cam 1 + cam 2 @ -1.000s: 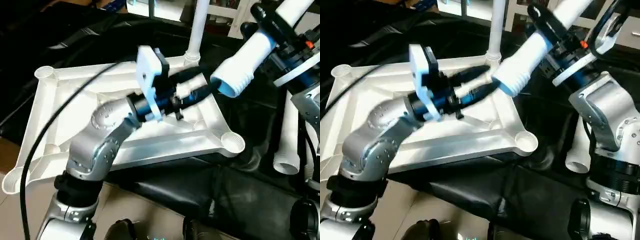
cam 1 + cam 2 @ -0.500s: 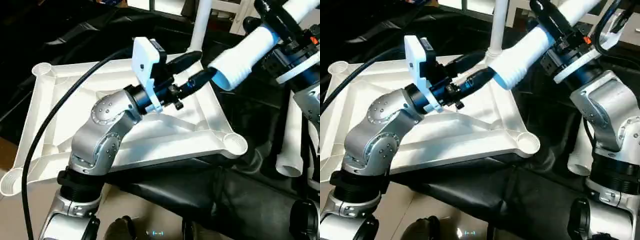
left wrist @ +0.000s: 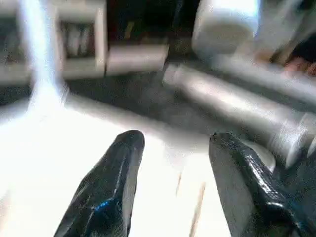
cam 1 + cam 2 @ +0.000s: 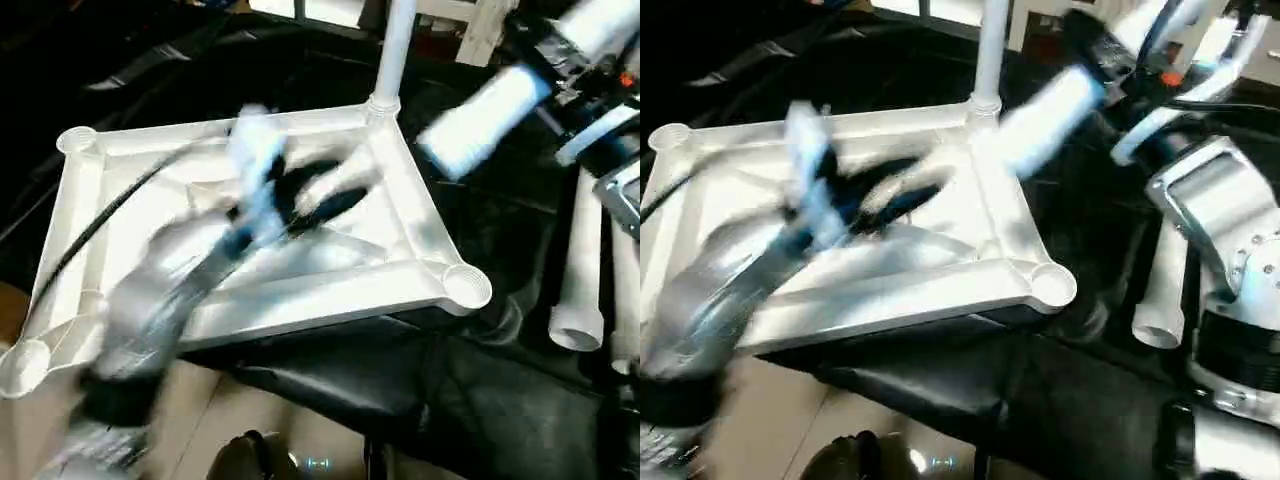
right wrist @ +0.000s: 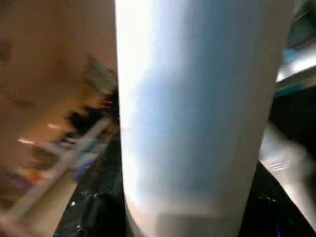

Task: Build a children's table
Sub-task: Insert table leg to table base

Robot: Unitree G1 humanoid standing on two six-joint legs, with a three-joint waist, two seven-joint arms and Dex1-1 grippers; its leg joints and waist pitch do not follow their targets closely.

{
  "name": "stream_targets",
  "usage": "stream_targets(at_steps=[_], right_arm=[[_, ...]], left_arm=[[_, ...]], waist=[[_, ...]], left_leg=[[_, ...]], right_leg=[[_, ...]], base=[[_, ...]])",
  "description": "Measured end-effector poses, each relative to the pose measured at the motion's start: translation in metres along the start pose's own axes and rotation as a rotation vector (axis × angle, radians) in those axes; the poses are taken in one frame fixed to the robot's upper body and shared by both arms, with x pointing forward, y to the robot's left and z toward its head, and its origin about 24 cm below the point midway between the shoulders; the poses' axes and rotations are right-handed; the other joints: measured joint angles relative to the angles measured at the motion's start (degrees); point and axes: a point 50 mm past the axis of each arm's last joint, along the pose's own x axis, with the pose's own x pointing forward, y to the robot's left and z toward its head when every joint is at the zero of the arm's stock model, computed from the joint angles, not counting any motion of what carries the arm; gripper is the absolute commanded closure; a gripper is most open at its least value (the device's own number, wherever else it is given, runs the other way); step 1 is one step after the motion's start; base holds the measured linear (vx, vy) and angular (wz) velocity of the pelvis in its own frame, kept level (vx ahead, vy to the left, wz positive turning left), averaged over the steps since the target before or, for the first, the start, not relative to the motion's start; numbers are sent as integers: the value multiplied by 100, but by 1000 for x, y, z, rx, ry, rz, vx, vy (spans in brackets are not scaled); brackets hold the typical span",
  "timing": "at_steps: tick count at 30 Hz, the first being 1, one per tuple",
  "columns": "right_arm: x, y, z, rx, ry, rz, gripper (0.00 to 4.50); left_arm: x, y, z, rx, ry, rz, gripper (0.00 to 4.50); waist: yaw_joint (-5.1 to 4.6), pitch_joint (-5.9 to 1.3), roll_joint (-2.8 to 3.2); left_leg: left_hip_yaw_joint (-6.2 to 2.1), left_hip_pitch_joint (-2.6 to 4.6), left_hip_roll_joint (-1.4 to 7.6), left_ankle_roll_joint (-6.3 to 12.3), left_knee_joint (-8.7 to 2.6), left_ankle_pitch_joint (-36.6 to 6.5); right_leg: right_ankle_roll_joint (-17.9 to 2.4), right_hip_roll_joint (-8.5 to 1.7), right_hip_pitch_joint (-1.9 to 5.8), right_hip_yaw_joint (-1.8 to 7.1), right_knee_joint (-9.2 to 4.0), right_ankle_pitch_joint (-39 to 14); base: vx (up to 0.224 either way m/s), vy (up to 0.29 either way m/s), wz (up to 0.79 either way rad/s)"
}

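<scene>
Carrying a white tube leg (image 4: 487,118) pinched in its jaws, the right gripper (image 4: 560,62) is hovering beside the upturned tabletop (image 4: 400,215). Left gripper (image 3: 173,163), jaws spread and empty, is hanging above that tabletop. Lining the leg upright over the near corner socket (image 4: 466,286) before pressing looks wisest.

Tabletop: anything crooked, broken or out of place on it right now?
Nothing stands out. The tabletop lies underside up on the black table, ribs intact as far as visible, one leg upright in the far corner socket. Spare legs lie beside it, and the right gripper holds another leg.
</scene>
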Motion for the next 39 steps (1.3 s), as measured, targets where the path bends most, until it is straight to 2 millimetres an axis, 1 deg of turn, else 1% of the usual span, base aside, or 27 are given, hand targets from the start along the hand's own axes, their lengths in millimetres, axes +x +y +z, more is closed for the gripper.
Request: stream_targets(at_steps=[1, 3, 5, 6, 7, 11, 13, 16, 17, 18, 19, 22, 25, 26, 28, 32, 35, 39], right_arm=[[-2, -3, 1, -59, 8, -17, 270], [-2, -4, -2, -131, 33, -20, 270], [-3, -4, -10, -280, 69, -13, 270], [-4, -6, -14, -341, 80, -13, 270], [-5, -9, -20, -405, 97, -19, 270], [-11, -21, -42, -588, 162, -26, 270], [-14, -22, -51, -649, 172, -15, 270], [-15, -21, -59, -693, 133, 1, 270], [-17, -20, -62, -709, 113, 4, 270], [-18, -19, -65, -720, 105, 15, 270], [-21, -18, -69, -735, 104, 25, 270], [-24, -19, -69, -765, 96, 26, 270], [-24, -16, -69, -797, 76, 41, 270], [-24, -16, -69, -801, 72, 47, 270], [-24, -15, -72, -808, 59, 56, 270], [-26, -15, -75, -831, 69, 68, 270], [-29, -17, -77, -841, 80, 66, 270], [-29, -16, -78, -848, 88, 80, 270]], left_arm=[[-3, 1, -4, 10, 28, 7, 178], [-2, 1, -4, 30, 42, 9, 171], [3, -3, -4, 66, 49, -8, 151], [5, -5, -6, 76, 53, -14, 151], [9, -9, -7, 85, 51, -27, 127], [21, -23, -11, 90, 49, -89, 115], [26, -29, -12, 79, 40, -116, 92], [32, -39, -15, 75, 43, -169, 61], [33, -41, -17, 89, 58, -187, 61], [31, -43, -21, 101, 81, -202, 46], [28, -44, -27, 110, 115, -216, 46], [20, -46, -39, 93, 167, -241, 42], [21, -46, -45, 81, 190, -245, 42], [22, -46, -48, 81, 202, -239, 72], [26, -46, -54, 63, 212, -207, 79], [33, -46, -59, 47, 199, -146, 109], [32, -48, -64, 31, 212, -142, 109], [32, -50, -71, 31, 243, -157, 109]], waist=[[32, 2, 4], [72, 2, 3], [94, 0, -2], [95, -2, -7], [100, -3, -9], [104, -4, -7], [105, -5, -2], [91, -8, 7], [93, -11, 14], [87, -14, 27], [76, -16, 48], [78, -28, 91], [77, -42, 112], [75, -46, 117], [71, -55, 125], [69, -59, 123], [59, -75, 116], [22, -83, 107]], left_leg=[[0, -3, 3, -2, -2, 2], [3, 0, 4, -2, 2, 2], [8, 3, 8, -1, 6, 2], [9, 4, 7, -1, 7, 2], [10, 3, 9, 1, 13, 1], [13, 4, 11, 12, 19, 7], [13, 4, 11, 15, 31, 6], [14, 9, 12, 19, 56, 4], [13, 11, 13, 19, 61, 4], [13, 14, 12, 19, 68, 4], [13, 17, 12, 18, 73, 4], [12, 22, 13, 18, 84, 12], [12, 24, 13, 24, 104, 18], [12, 24, 13, 24, 110, 18], [12, 23, 13, 24, 126, 18], [13, 18, 10, 26, 141, 20], [16, 19, 8, 27, 143, 20], [17, 19, 5, 30, 144, 22]], right_leg=[[-1, 0, -2, -1, 1, 0], [-3, 1, 0, 3, 6, 1], [-4, -2, 1, 7, 8, 2], [-4, -2, 3, 8, 8, 2], [-5, -3, 3, 9, 10, 3], [-7, -9, 0, 13, 22, 4], [-8, -9, -3, 15, 34, 3], [-10, -9, -2, 18, 57, 2], [-14, -9, -2, 19, 69, -1], [-16, -9, -2, 20, 76, -1], [-16, -10, -2, 24, 87, -1], [-33, -10, 0, 29, 97, 10], [-45, -11, 5, 33, 106, 25], [-45, -11, 8, 34, 107, 30], [-43, -11, 11, 40, 109, 41], [-41, -16, 12, 57, 108, 61], [-39, -14, 11, 68, 108, 64], [-24, -10, 8, 85, 107, 73]], base=[[0, 0, 0], [0, 0, 0], [0, 0, 0], [0, 0, 0], [0, 0, 0], [0, 0, 0], [0, 0, 0], [0, 0, 0], [0, 0, 0], [0, 0, 0], [0, 0, 0], [0, 0, 0], [0, 0, 0], [0, 0, 0], [0, 0, 0], [0, 0, 0], [0, 0, 0], [0, 0, 0]])
